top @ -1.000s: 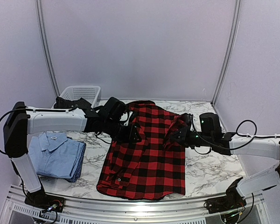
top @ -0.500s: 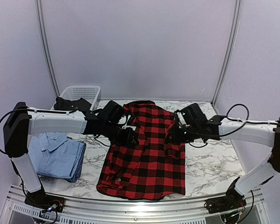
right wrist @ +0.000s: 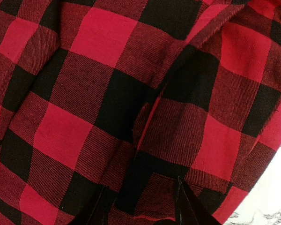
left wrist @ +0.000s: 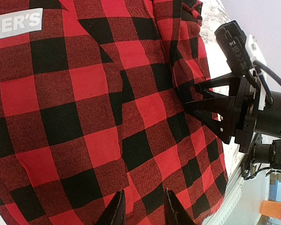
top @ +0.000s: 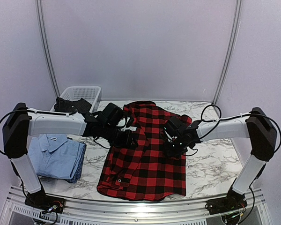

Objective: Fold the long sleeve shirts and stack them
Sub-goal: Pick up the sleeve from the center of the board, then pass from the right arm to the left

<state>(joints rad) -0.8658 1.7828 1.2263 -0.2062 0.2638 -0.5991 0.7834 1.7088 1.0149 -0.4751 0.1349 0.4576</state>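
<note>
The red-and-black flannel shirt (top: 145, 159) lies spread on the marble table, with its right sleeve folded in over the body. Its white lettering shows in the left wrist view (left wrist: 16, 23). My left gripper (top: 130, 138) is open low over the shirt's left side, with flat cloth under its tips (left wrist: 143, 213). My right gripper (top: 171, 149) is open on the shirt's right side. A rumpled fold of flannel (right wrist: 145, 140) lies between its fingers (right wrist: 185, 208). The light blue shirt (top: 56, 157) lies folded at the left of the table.
A white mesh basket (top: 79, 93) with dark clothing in it stands at the back left. Bare marble table (top: 210, 168) shows to the right of the flannel. A metal rail (top: 140, 206) runs along the near edge.
My right arm has lowered its gripper over the shirt's right side. My left gripper has shifted slightly left.
</note>
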